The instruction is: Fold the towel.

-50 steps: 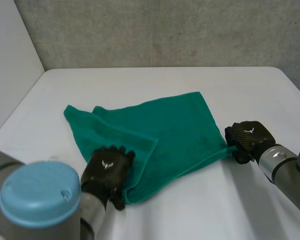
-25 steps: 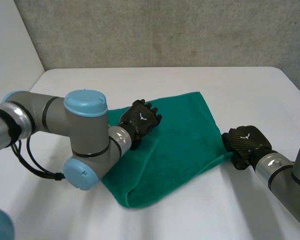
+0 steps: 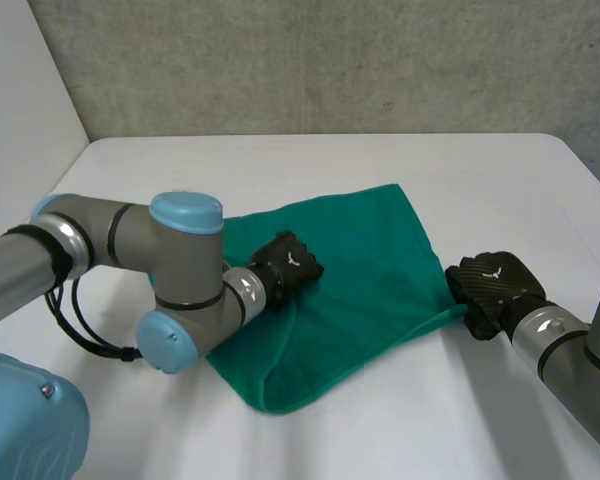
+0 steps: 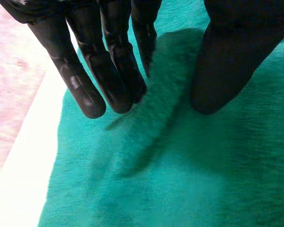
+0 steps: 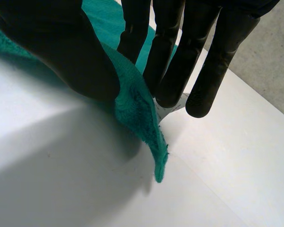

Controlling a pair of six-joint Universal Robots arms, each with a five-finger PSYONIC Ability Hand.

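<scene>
A green towel point(image 3: 370, 260) lies on the white table, with its near edge doubled into a rounded fold. My left hand point(image 3: 290, 262) sits on the towel's middle. In the left wrist view its fingers point(image 4: 109, 71) and thumb are curled in on a raised ridge of the towel point(image 4: 156, 99), pinching it. My right hand point(image 3: 492, 282) is at the towel's right corner. In the right wrist view its thumb point(image 5: 61, 52) and fingers pinch that corner of the towel point(image 5: 139, 116), lifted a little off the table.
My left arm point(image 3: 180, 275) reaches across the towel's left part and hides it. The white table point(image 3: 460, 170) stretches bare behind and to the right. A grey wall point(image 3: 330, 60) stands along the table's far edge.
My left hand has swung from the towel's near left edge onto its middle, then curled its straight fingers in on a ridge of cloth. The right hand has kept its pinch on the corner.
</scene>
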